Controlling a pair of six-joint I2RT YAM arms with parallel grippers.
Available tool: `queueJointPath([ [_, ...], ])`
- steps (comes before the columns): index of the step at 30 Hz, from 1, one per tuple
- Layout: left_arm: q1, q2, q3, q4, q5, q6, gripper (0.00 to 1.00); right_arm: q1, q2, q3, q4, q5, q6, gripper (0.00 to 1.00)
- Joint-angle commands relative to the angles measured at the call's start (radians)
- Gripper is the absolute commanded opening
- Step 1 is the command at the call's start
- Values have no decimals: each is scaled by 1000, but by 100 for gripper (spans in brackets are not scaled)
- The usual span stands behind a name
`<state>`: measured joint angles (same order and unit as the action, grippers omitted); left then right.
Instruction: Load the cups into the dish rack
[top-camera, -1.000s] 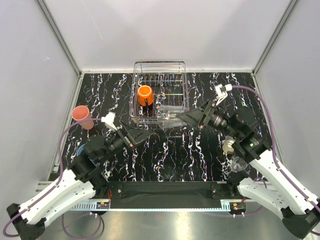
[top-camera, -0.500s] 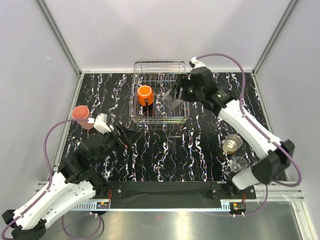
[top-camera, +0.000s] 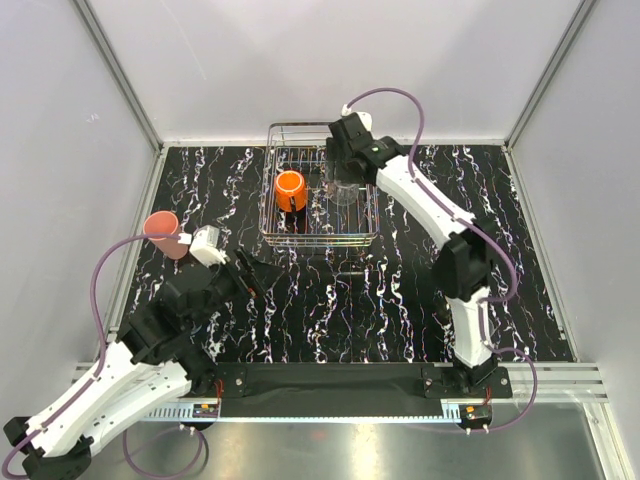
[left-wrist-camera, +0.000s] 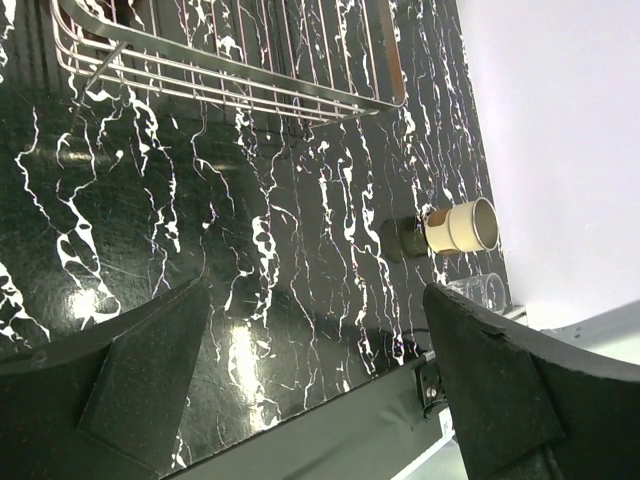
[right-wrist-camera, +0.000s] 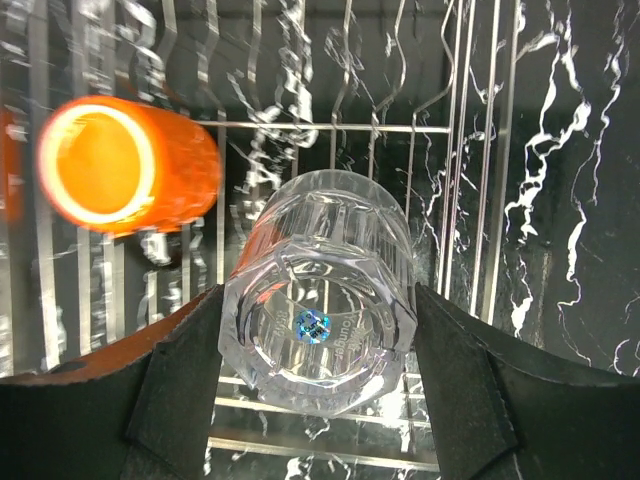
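Right tool (right-wrist-camera: 318, 345) is clamping the clear glass (right-wrist-camera: 322, 290) over the dish rack (top-camera: 300, 124), beside the orange mug (right-wrist-camera: 120, 165) | left tool (left-wrist-camera: 315, 370) is hanging spread, empty | glass likely light, stiff, slick, breakable; side walls are suiting a gentle squeeze.

- silver wire dish rack (top-camera: 320, 238): table's far centre
- orange mug (top-camera: 290, 190): in rack, left half
- clear faceted glass (right-wrist-camera: 325, 290): gripped over rack's right half
- salmon-pink tumbler (top-camera: 163, 232): upright, left edge
- beige cup (left-wrist-camera: 460, 227), small clear glass (left-wrist-camera: 482, 290): adjacent, on table

Orange mug (top-camera: 290, 190), clear glass (right-wrist-camera: 318, 300) (white-veined black table (top-camera: 400, 300)).
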<state>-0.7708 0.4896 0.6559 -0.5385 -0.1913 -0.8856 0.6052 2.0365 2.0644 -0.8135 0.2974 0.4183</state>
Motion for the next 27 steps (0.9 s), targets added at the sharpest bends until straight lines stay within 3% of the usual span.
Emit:
queueJointPath([
  [1, 5, -14, 24, 26, -43, 39, 94, 5, 53, 114, -45, 68, -7, 0],
  [6, 5, 1, 39, 9, -54, 71, 94, 4, 151, 220, -127, 103, 0, 0],
  [16, 4, 38, 67, 25, -65, 128, 93, -65, 139, 76, -36, 33, 37, 0],
  [27, 5, 56, 108, 18, -99, 174, 93, -87, 168, 72, 8, -37, 16, 2],
])
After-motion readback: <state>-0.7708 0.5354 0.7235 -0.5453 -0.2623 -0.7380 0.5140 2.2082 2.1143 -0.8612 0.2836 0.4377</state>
